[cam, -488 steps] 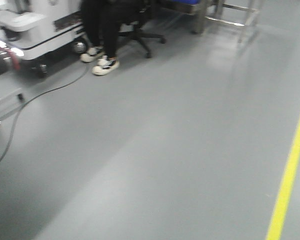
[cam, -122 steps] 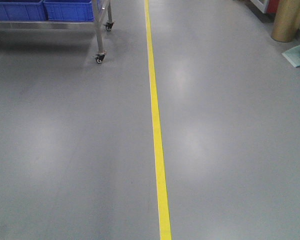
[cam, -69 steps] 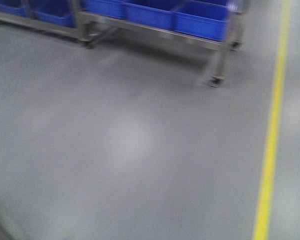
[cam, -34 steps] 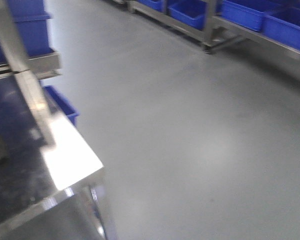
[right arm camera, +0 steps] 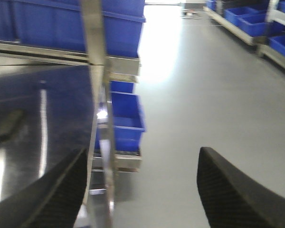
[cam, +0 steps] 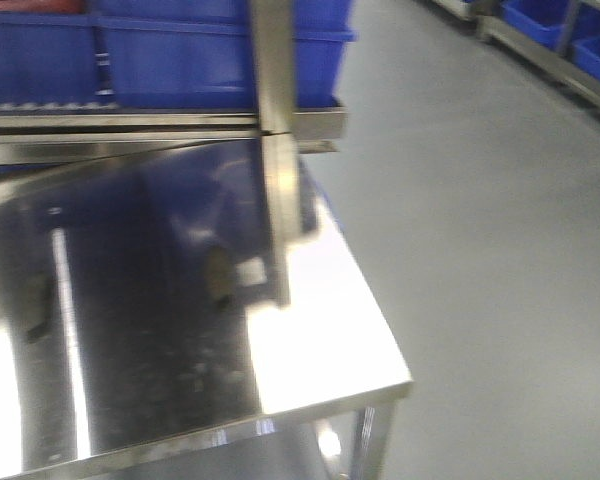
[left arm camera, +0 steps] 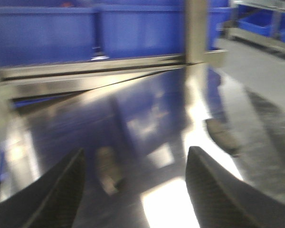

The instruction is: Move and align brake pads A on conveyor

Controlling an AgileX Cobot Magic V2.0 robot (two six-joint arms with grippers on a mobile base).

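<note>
Two blurred grey-brown brake pads lie on the shiny steel tabletop (cam: 310, 350) in the front view, one (cam: 220, 272) beside an upright steel post (cam: 275, 150), one (cam: 35, 305) at the left. The left wrist view shows two pads, one (left arm camera: 109, 171) between my fingers and farther off, one (left arm camera: 222, 136) to the right. My left gripper (left arm camera: 135, 190) is open and empty above the tabletop. My right gripper (right arm camera: 142, 185) is open and empty, over the table's right edge and the floor; one pad (right arm camera: 9, 124) lies far to its left. The conveyor is out of view.
Blue bins (cam: 180, 50) stand behind the table on a steel rail (cam: 130, 122). A blue bin (right arm camera: 126, 121) sits low beside the table. Grey floor (cam: 500, 220) lies to the right, with racks of blue bins (cam: 570, 30) at the far right.
The view has swung left across the floor. The yellow line and trolley racks have left the middle, and the steel table with the pads now fills the left of the view.
</note>
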